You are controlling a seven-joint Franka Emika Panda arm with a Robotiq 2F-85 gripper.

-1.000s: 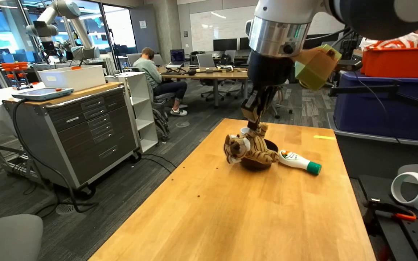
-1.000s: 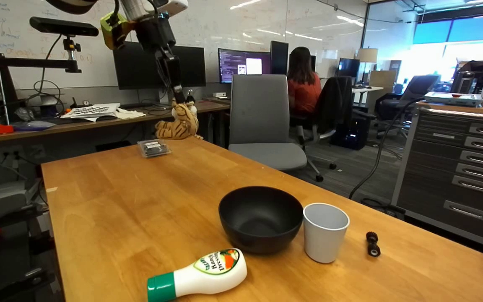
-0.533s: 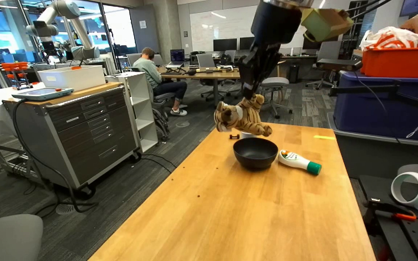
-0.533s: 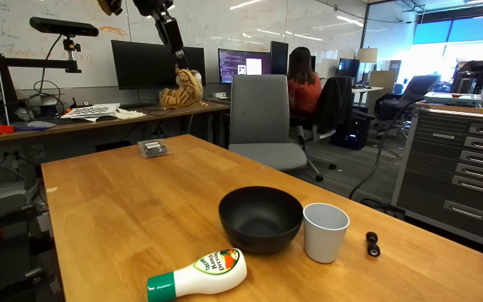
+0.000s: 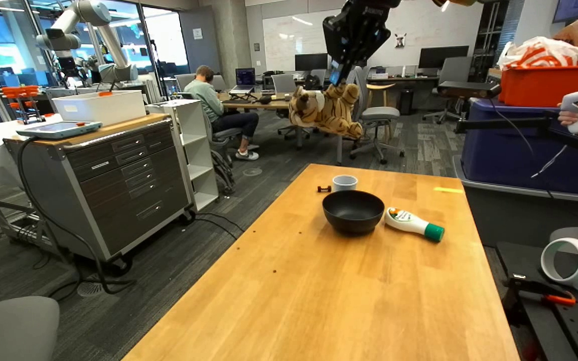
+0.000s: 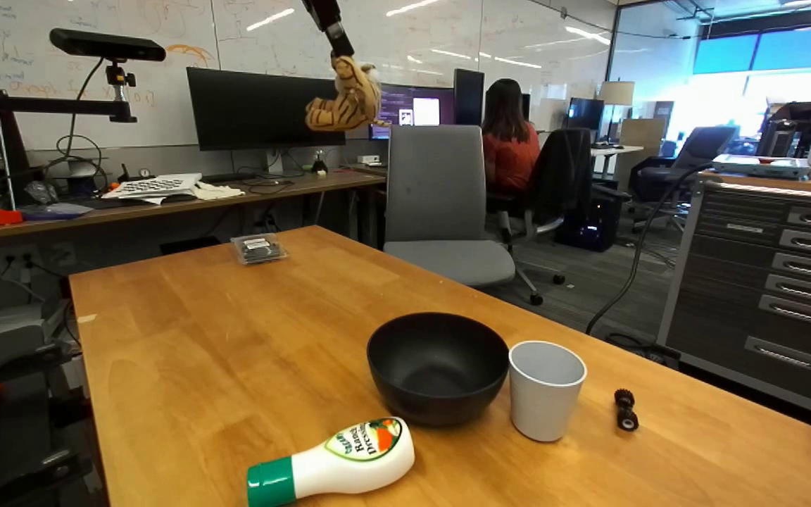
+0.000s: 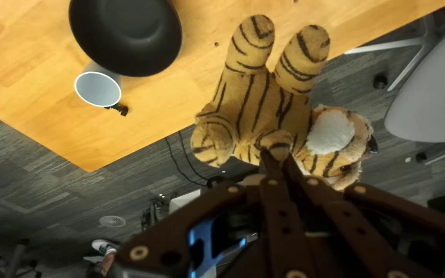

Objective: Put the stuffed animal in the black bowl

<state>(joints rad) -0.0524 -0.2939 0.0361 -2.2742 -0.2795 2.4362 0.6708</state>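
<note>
The stuffed animal, a striped tan plush tiger, hangs high above and beyond the table in both exterior views (image 5: 330,111) (image 6: 346,100). My gripper (image 5: 338,81) is shut on one of its paws. In the wrist view the tiger (image 7: 259,102) dangles from the fingertips (image 7: 276,155), its head to the right and two limbs pointing up. The black bowl (image 5: 353,214) stands upright on the table with nothing in it. It also shows in an exterior view (image 6: 439,373) and at the upper left of the wrist view (image 7: 126,36), apart from the tiger.
A light grey cup (image 6: 546,394) stands right beside the bowl. A white dressing bottle with a green cap (image 6: 349,461) lies close by. A small black dumbbell-shaped part (image 6: 626,410) lies past the cup. A clear plastic box (image 6: 259,248) lies at the table's end.
My gripper has lifted the tiger well up. In an exterior view it no longer covers the bowl and cup; in an exterior view it has also shifted right. The things on the table have not moved.
</note>
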